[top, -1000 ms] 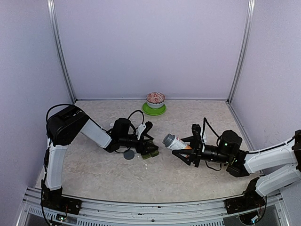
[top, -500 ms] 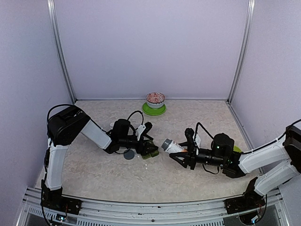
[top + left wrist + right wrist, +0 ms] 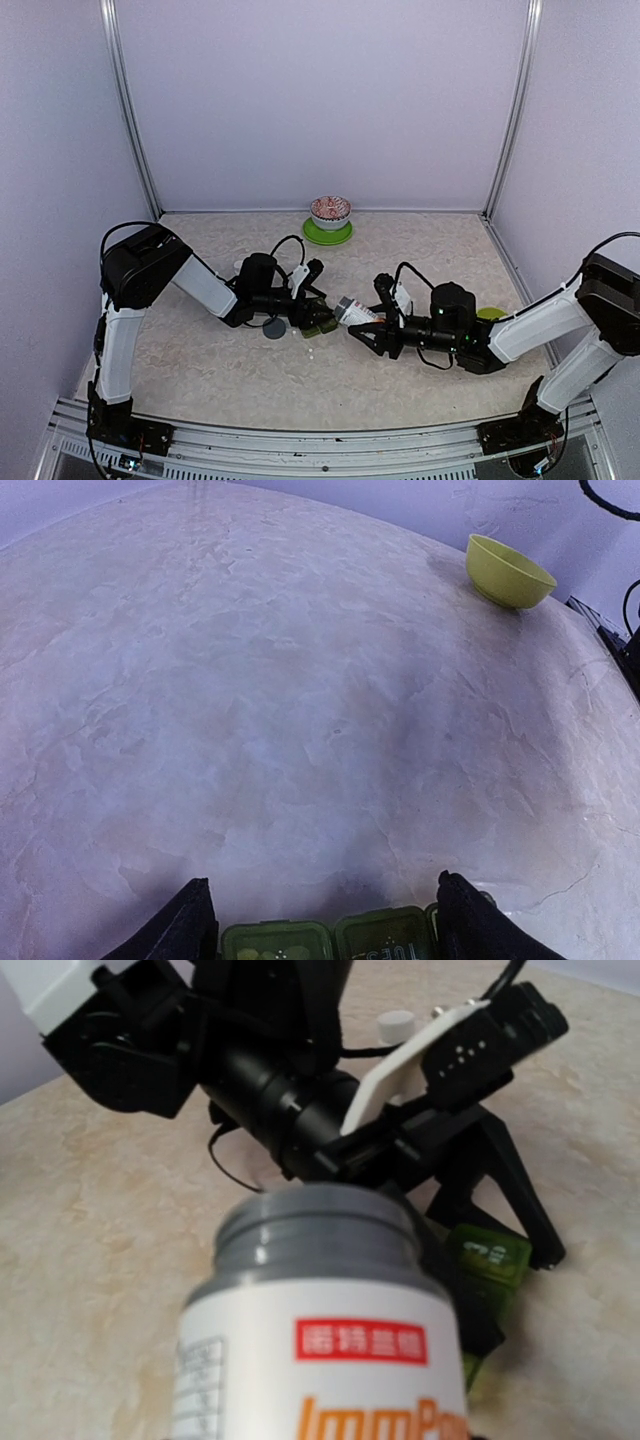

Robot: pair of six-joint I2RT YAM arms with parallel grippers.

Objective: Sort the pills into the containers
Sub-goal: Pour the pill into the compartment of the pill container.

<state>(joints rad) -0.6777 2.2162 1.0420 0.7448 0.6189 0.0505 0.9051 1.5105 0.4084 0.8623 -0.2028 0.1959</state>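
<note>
The containers are a dark green strip on the table, and my left gripper is part open around it. In the left wrist view the strip sits between my fingertips, and tiny pale specks, the pills, show in its left compartment. My right gripper is shut on a white bottle with an open grey neck. It holds the bottle tilted, mouth close to the strip. In the right wrist view the bottle fills the foreground, with the strip just beyond it.
A grey cap lies left of the strip, under my left arm. A lime-green bowl sits behind my right arm and shows far off in the left wrist view. A patterned bowl on a green plate stands by the back wall.
My right arm has reached left with the bottle, bringing its mouth from mid-table up close to the containers. My left gripper and the strip have stayed put.
</note>
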